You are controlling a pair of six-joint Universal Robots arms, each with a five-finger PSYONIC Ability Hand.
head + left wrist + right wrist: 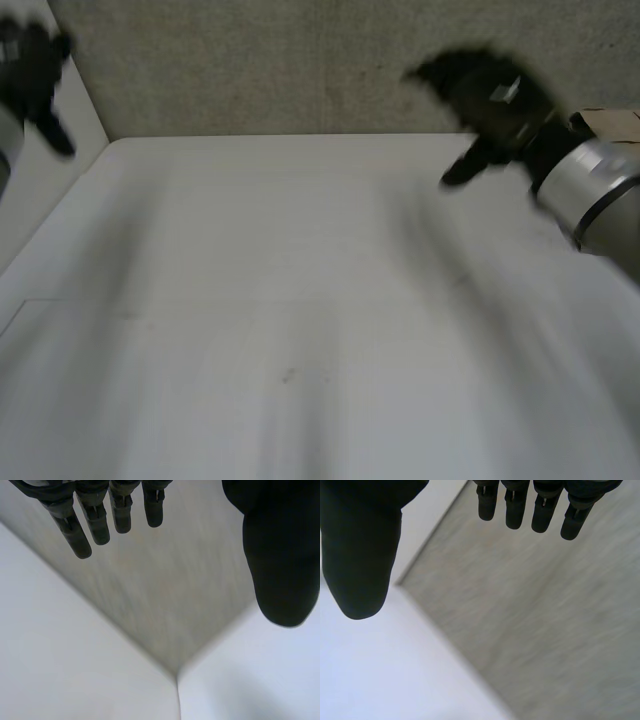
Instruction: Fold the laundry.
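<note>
Looking down on the white table, we count two hands and one table. The left hand hangs above the far corner on its own side. The right hand hangs above the far edge on the other side, in front of the grey wall, with its arm coming in behind it.

In the left wrist view, the fingers of the left hand reach out straight and side by side, the thumb stands well apart from them, and nothing lies between; past the fingertips is grey wall. In the right wrist view, the fingers of the right hand are likewise straight and relaxed, the thumb is held wide of them, and they grasp nothing; grey wall lies beyond the fingertips and white surface under the thumb.

Both hands are released. Where the laundry lies relative to either set of fingers we cannot tell
</note>
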